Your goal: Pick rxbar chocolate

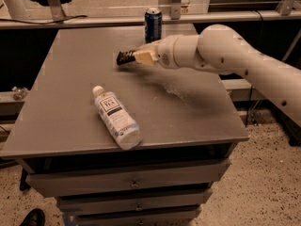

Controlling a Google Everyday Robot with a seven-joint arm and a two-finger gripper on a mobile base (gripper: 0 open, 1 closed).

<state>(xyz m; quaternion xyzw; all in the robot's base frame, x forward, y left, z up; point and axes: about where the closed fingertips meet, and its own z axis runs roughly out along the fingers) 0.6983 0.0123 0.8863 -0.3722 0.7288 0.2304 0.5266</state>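
Observation:
My gripper [134, 58] reaches in from the right over the back middle of the grey table [66, 79]. Its pale fingers [145, 57] are shut on the rxbar chocolate [124, 58], a small dark bar that sticks out to the left of the fingertips. The bar hangs a little above the tabletop, with a faint shadow under it. The white arm [225, 51] runs off to the right edge of the view.
A clear bottle with a white label [116, 117] lies on its side near the table's front middle. A blue drink can [153, 25] stands at the back edge, just behind the gripper. Drawers [131, 182] sit under the tabletop.

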